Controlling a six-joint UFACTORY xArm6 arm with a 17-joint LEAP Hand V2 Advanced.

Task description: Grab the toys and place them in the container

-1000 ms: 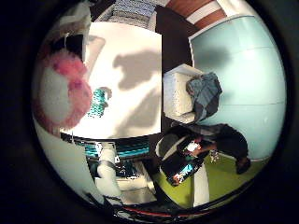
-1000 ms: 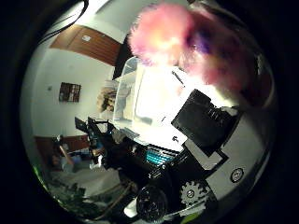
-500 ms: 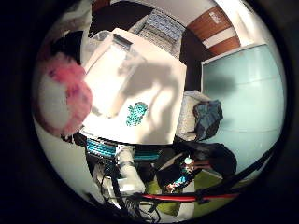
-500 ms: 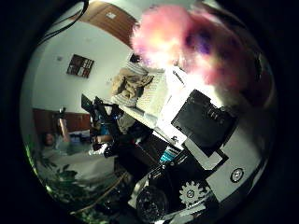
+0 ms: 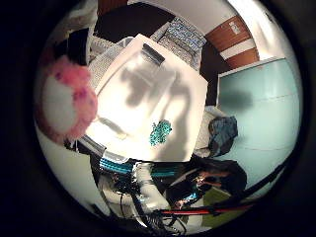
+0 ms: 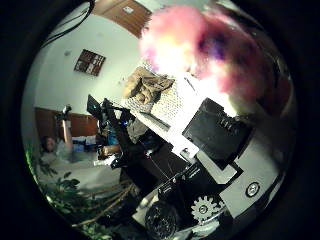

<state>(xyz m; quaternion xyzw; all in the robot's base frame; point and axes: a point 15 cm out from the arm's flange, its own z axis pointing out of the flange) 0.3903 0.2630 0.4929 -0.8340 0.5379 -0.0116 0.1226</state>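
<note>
Your hand (image 6: 220, 150) has its fingers curled round the pink plush toy (image 6: 210, 55), held close against the palm, high above the white surface (image 5: 187, 98). The clear container (image 5: 138, 94) waits below; the teal toy (image 5: 160, 132) lies beside it, not yet collected.

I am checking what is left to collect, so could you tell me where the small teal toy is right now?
In the little finger side palm view, the teal toy lies on the white table, beside the clear container.

A fluffy pink toy (image 5: 64, 106) sits close against my palm; a small teal toy (image 5: 160, 132) lies on the white table (image 5: 192, 98) beside the clear container (image 5: 133, 94).
</note>
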